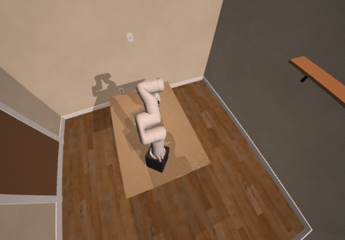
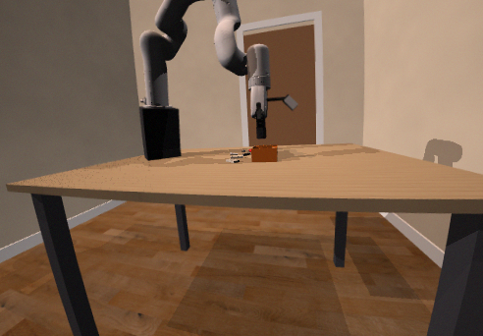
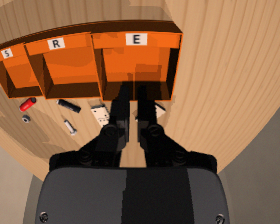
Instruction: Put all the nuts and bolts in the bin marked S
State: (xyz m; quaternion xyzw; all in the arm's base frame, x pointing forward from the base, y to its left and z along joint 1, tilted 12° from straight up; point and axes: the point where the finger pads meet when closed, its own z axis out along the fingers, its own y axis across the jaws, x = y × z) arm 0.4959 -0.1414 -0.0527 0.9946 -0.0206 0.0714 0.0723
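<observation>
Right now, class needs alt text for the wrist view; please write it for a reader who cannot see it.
The gripper, shut, hangs above the table near three joined orange bins marked S, R and E. Beside them lie a nut, a bolt, a red thing, a black one and white pieces.

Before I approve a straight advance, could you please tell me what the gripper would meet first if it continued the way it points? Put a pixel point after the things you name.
Probably the bin marked E (image 3: 136,92), at its near wall or inside; the wrist view leaves depth unclear.
</observation>
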